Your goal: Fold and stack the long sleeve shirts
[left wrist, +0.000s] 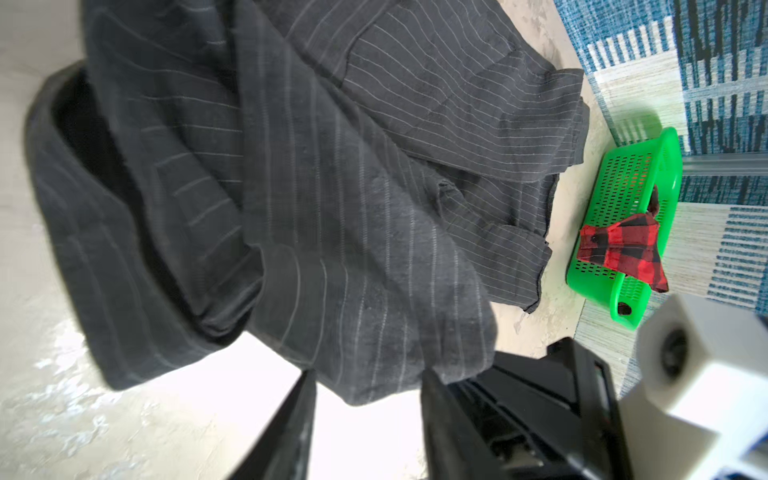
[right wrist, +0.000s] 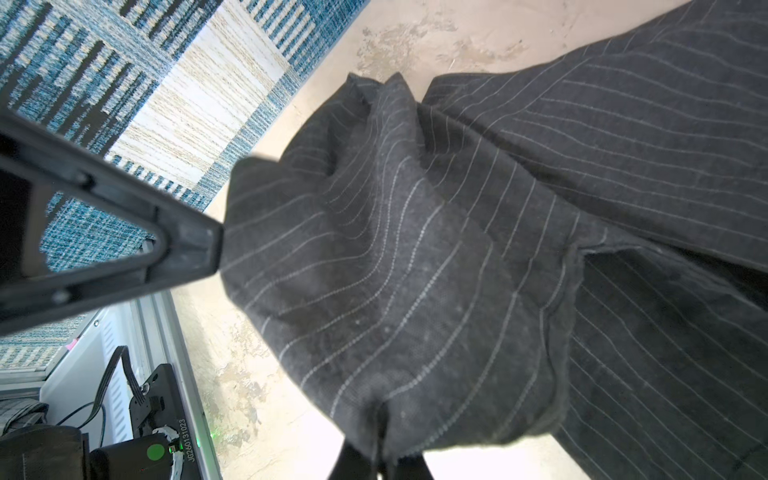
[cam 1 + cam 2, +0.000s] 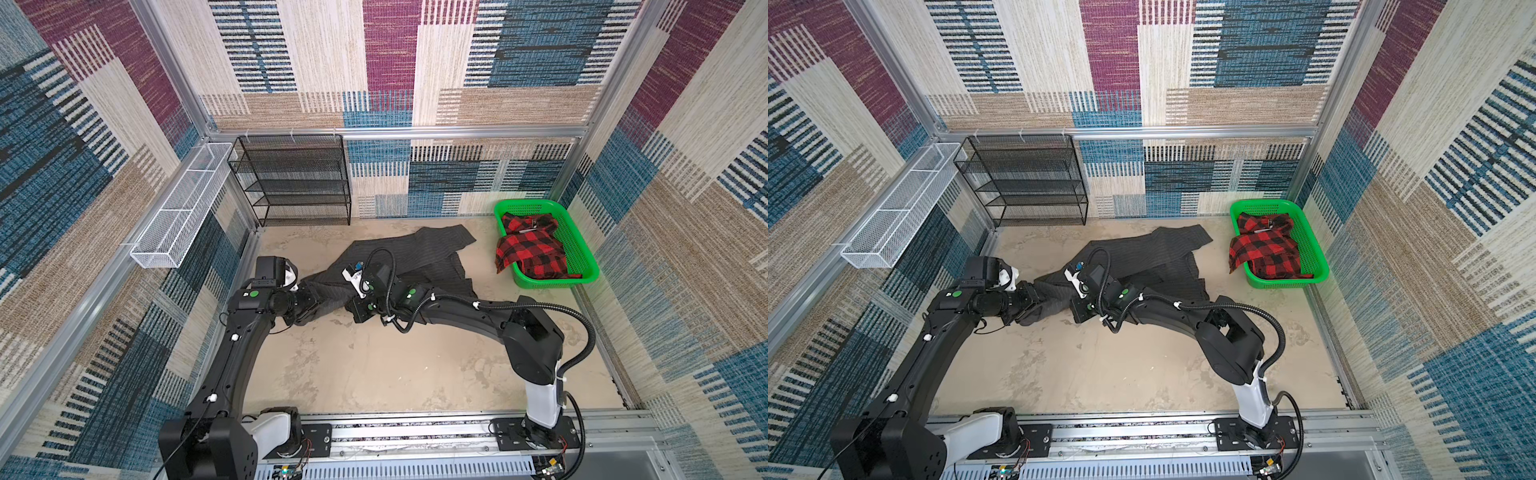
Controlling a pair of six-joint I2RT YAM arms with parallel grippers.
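A dark grey pinstriped long sleeve shirt (image 3: 419, 253) (image 3: 1154, 257) lies crumpled on the table's middle back. My right gripper (image 2: 380, 453) is shut on a bunched fold of it, well above the table (image 3: 353, 311). My left gripper (image 1: 365, 399) stands open just left of that, its black fingers (image 1: 303, 415) apart at the shirt's (image 1: 332, 208) hanging edge, gripping nothing. In the right wrist view one left finger (image 2: 137, 249) touches the shirt (image 2: 415, 270). The red-and-black check shirt (image 3: 532, 253) (image 3: 1266, 253) (image 1: 615, 249) lies bundled in the green basket.
The green mesh basket (image 3: 579, 245) (image 3: 1314, 249) (image 1: 623, 187) sits at the back right by the wall. A black mesh shelf (image 3: 291, 178) stands at the back left, with a white wire tray (image 3: 178, 208) on the left wall. The arms' rail (image 3: 415, 432) runs along the front.
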